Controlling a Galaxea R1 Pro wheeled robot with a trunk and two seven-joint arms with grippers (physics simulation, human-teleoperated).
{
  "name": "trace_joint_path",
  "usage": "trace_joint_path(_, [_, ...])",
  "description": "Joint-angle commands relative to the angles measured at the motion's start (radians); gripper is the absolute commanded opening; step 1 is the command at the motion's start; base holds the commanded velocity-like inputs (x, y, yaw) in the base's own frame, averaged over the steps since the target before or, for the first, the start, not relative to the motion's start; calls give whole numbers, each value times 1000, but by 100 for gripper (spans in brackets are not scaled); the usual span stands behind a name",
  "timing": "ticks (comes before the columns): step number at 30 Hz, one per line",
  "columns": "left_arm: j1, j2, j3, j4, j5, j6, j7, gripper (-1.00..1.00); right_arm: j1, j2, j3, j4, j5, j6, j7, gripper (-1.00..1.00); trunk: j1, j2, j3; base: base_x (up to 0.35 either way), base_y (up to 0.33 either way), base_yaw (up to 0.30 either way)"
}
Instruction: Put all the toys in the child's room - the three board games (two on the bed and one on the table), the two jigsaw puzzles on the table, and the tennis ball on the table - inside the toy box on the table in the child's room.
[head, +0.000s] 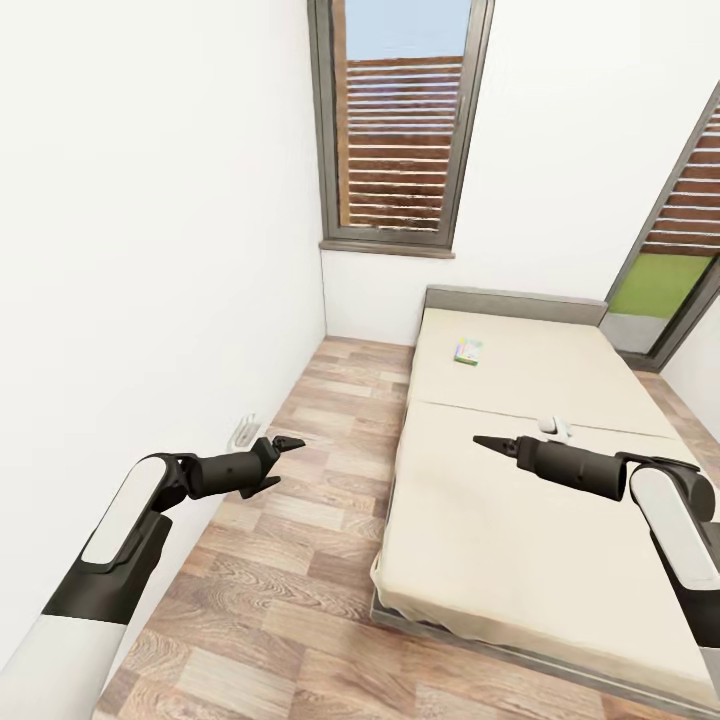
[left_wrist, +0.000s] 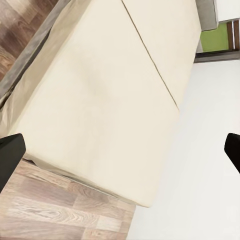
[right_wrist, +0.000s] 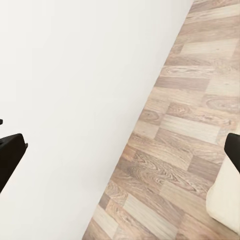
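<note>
We face the bed (head: 520, 480), approaching; both grippers, left (head: 283, 458) and right (head: 490, 444), hang spread and empty. A board game (head: 467, 351) lies well beyond the right gripper; next we must move closer.

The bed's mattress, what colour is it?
Plain beige, on a grey frame; the bed shows best in the head view.

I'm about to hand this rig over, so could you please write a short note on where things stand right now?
Left gripper: open, empty, over the wood floor.
Right gripper: looks open in its wrist view, empty, over the bed.
One small board game lies near the headboard; a small white item beside the right arm is unclear.
Done: nothing visibly. Left: pick up the game, find the rest.
</note>
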Motion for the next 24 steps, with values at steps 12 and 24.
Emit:
trace_joint_path(12, [-1, 1, -1, -1, 10, -1, 9, 100, -1, 0, -2, -2, 5, 4, 7, 100, 1, -2, -2, 126, 47, -11])
trace_joint_path(24, [-1, 1, -1, -1, 10, 1, 9, 100, -2, -1, 2, -2, 2, 4, 5, 100, 1, -2, -2, 235, 137, -183])
